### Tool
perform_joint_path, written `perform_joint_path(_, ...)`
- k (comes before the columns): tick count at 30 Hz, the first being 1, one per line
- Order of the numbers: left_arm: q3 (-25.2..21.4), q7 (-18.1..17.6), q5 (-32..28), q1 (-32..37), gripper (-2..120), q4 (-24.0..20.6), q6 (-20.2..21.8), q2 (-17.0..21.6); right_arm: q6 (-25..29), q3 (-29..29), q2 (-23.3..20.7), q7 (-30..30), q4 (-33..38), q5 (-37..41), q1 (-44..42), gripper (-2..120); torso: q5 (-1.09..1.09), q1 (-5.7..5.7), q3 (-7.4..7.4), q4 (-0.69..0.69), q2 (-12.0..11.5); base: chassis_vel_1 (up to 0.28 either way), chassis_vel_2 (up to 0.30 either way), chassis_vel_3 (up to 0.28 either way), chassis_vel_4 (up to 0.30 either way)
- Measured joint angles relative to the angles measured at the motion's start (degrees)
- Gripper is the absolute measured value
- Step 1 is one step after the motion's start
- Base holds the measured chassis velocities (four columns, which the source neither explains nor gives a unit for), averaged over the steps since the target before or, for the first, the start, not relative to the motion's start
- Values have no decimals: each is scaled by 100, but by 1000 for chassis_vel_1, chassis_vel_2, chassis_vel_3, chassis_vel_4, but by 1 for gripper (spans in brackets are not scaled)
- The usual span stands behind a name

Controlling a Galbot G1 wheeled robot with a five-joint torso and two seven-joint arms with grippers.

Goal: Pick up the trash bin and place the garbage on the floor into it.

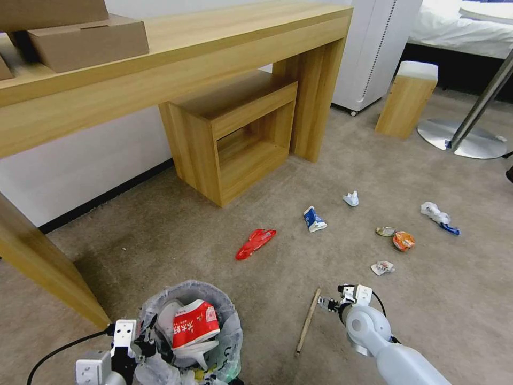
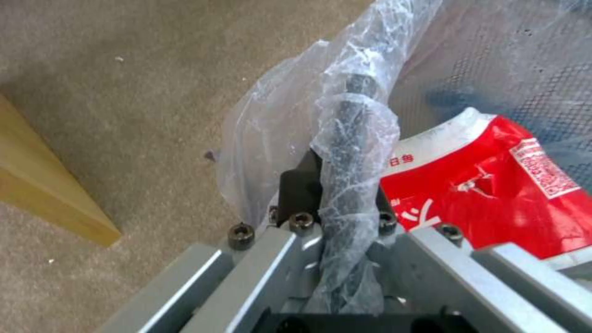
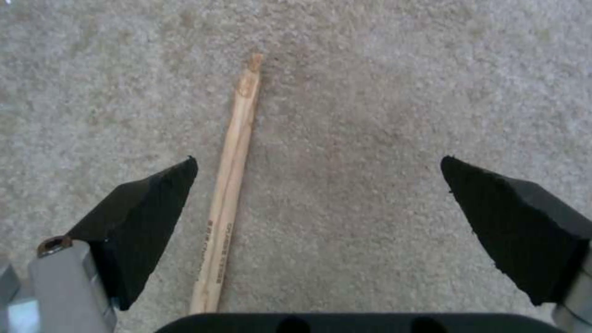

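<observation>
Right gripper poised over the wooden stick

The left gripper (image 2: pixel 345 217) fingers clamp the bag-wrapped rim of the small round plastic-lined trash bin (image 1: pixel 189 326); the right gripper (image 3: pixel 317 217) gapes wide above the thin wooden stick (image 3: pixel 228 199) on the carpet floor, needing centring, lowering, closing.

head: high, down at carpet (image 1: pixel 160 224) | wrists: close, downward

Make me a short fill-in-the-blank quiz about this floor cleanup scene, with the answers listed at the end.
1. The left gripper is shut on the trash bin's ____.
2. The right gripper's jaws stand ____ above the carpet.
3. Between those jaws lies a wooden ____.
4. The crushed cup inside the bin is red and ____.

Answers: rim; open; stick; white
</observation>
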Motion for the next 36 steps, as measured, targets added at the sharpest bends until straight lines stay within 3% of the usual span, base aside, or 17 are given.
perform_joint_path(11,-389,-294,-983,30,0,-221,13,695,153,-11,134,-165,-136,-314,-35,100,0,0,0,0,0,0,0,0,0)
perform_joint_path(20,-753,-709,-2207,14,0,-501,88,1316,194,0,262,-250,-261,-491,1,100,1,-1,0,-1,0,0,0,0,0)
perform_joint_path(28,-893,-899,-2727,55,0,-669,165,1624,271,8,309,-372,-363,-622,21,100,1,-1,0,0,0,0,0,0,0)
perform_joint_path(36,-832,-1024,-3040,20,0,-667,180,1969,401,-35,753,-531,-623,-781,161,100,1,-1,0,0,0,0,0,0,0)
